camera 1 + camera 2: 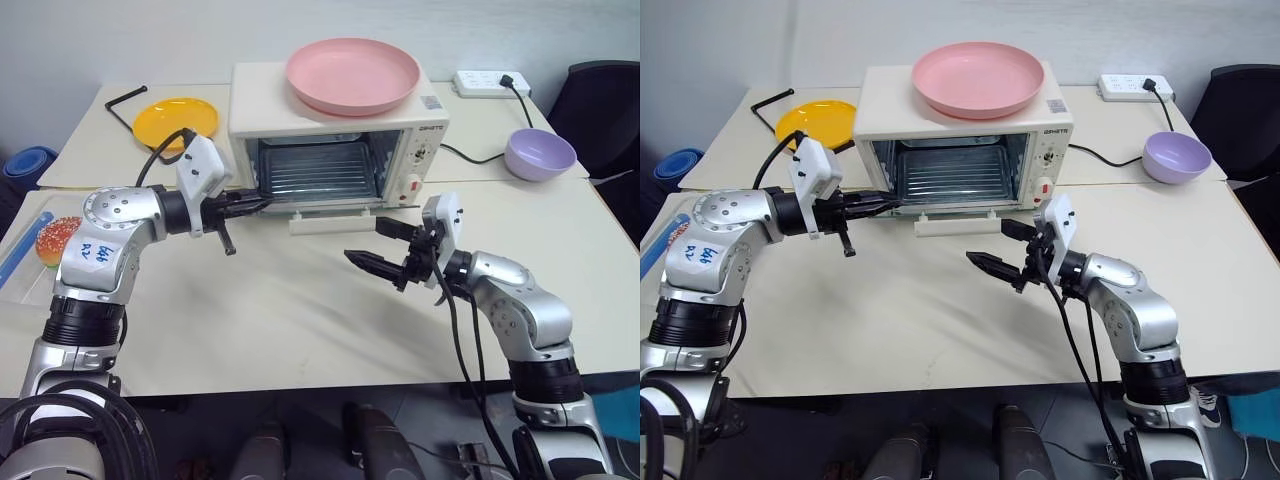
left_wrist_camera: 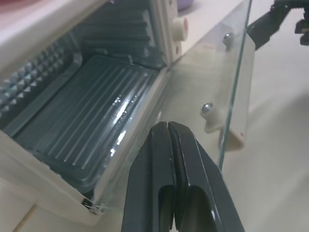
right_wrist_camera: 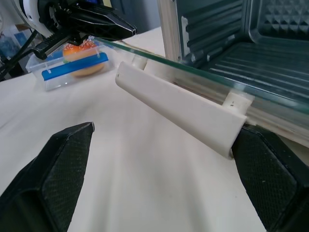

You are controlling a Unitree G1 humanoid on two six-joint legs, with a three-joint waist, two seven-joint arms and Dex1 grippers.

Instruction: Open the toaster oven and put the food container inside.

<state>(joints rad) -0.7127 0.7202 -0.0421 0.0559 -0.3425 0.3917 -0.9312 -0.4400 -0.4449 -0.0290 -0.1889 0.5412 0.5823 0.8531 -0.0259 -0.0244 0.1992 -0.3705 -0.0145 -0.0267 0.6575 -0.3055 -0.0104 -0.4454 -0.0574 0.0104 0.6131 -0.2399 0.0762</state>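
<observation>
Cream surface (image 1: 300, 310), oven (image 1: 335, 140) door down.
Left hand (image 1: 262, 203) was pinched shut, empty, at the door's edge; right hand (image 1: 385, 245) gaped wide, empty.

An office-like room: pale tables (image 1: 300, 300), a power strip (image 1: 487, 83), a black office chair (image 1: 605, 100).

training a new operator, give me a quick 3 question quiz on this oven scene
1. True or false: the toaster oven door is closed.
2. Which gripper is shut: the left gripper or the right gripper?
3. What sits on top of the oven? A) purple bowl B) pink plate C) food container

Key: 1 false, it hangs open; 2 left; 3 B.
</observation>
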